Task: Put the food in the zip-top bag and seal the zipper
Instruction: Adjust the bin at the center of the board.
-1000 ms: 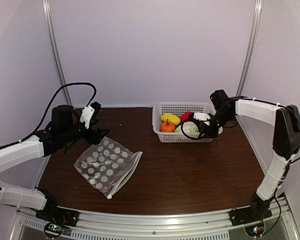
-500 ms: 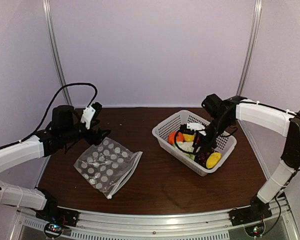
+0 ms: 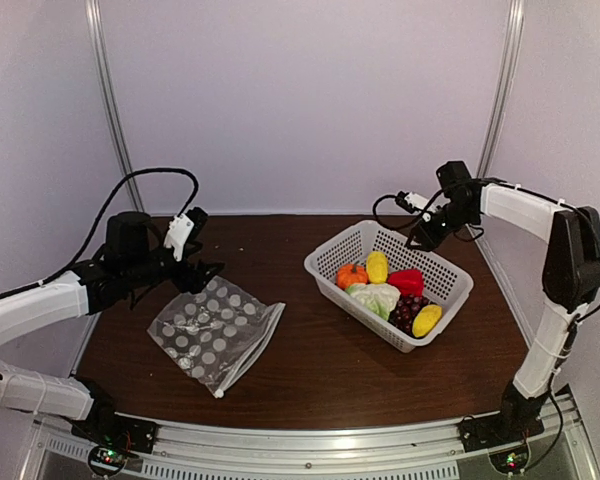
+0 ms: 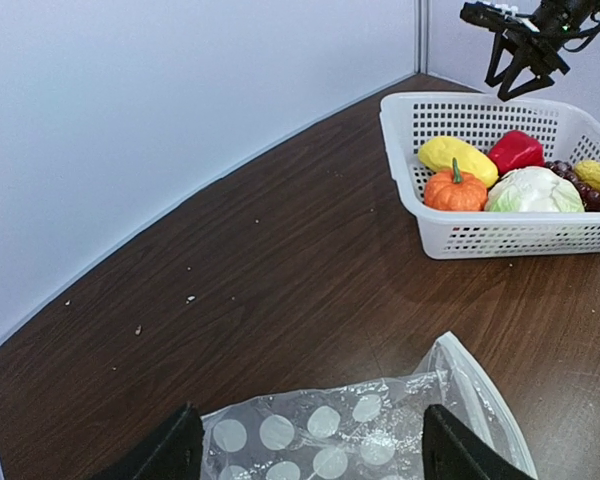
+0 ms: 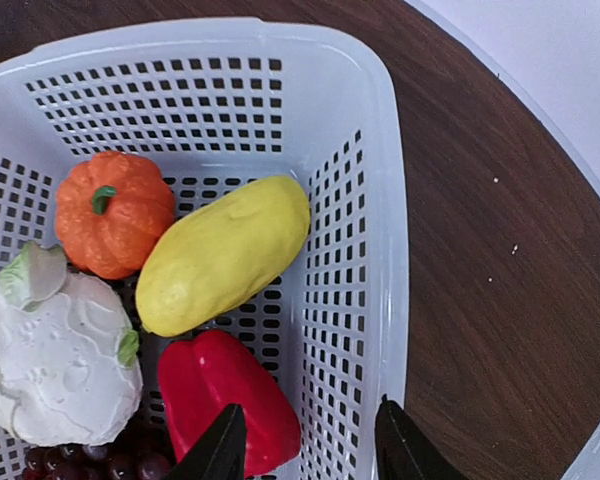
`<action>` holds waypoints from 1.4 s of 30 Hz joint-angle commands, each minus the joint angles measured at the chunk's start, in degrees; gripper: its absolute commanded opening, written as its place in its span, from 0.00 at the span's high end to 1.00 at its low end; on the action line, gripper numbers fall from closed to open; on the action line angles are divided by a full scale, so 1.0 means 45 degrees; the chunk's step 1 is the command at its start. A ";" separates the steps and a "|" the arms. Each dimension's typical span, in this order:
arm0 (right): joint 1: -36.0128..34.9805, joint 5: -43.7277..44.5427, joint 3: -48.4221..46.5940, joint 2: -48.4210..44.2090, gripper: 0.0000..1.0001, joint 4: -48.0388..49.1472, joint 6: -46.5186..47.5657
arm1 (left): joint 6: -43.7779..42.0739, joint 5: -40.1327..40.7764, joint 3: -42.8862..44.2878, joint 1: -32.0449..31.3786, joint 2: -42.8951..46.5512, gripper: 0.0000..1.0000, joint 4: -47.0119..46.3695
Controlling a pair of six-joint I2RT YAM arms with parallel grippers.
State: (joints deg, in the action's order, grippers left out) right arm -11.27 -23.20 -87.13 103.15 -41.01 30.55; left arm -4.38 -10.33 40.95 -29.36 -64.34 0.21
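On the left, my left gripper hovers with its jaws spread over the far edge of the bag, gripping nothing and barely moved in the last second. The bag lies flat where it was, its zipper along the right-hand edge, and I can't tell whether it is sealed. The change is on the right. The basket has been pulled from the back wall toward the centre and turned diagonal. All the food is still inside: pumpkin, cauliflower, pepper, grapes and two yellow pieces. My right gripper has let go and lifted to the basket's far rim, jaws apart and empty. I judge the food is now within easier reach, but nothing is bagged yet.
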 commanded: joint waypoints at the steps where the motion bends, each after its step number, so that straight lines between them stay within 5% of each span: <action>1: 0.0174 0.1366 -0.0339 0.0777 0.55 0.0554 -0.0604 | -0.0168 -0.0089 0.0373 -0.0115 -0.0021 0.24 -0.0144; 9: 0.0445 0.1574 -0.0330 0.1342 0.68 0.0445 -0.0596 | -0.0378 -0.0781 0.0419 -0.0283 -0.0191 0.33 -0.0124; 22: 0.1620 0.1622 0.2147 -0.0689 0.91 0.0809 -0.1019 | -0.0234 -0.0637 0.0791 -0.0965 -0.0701 0.34 0.0513; 26: 0.2163 0.1504 0.3789 -0.2299 0.92 0.0800 -0.1346 | -0.0147 0.1347 0.1767 -0.2750 -0.1273 0.34 0.2041; 33: 0.2938 0.1669 0.5932 -0.4438 0.93 0.0789 -0.1642 | 0.3500 0.5248 0.3561 -0.6012 -0.2483 0.38 0.5263; 36: 0.3156 0.1013 0.6150 -0.5016 0.86 0.0625 -0.1791 | 0.4707 0.6640 0.4336 -0.7275 -0.3236 0.38 0.6415; 39: 0.3161 0.0574 0.6252 -0.5958 0.61 0.0762 -0.2386 | 0.5980 0.8148 0.5821 -0.8031 -0.4862 0.39 0.8459; 42: 0.3164 0.0380 0.6375 -0.6973 0.49 0.1027 -0.2516 | 0.7267 0.9744 0.7570 -0.8667 -0.6555 0.39 1.0843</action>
State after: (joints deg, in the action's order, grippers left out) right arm 2.72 -18.59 -59.18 78.37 -38.28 21.23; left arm 17.32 19.90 66.59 -65.69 -85.78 32.80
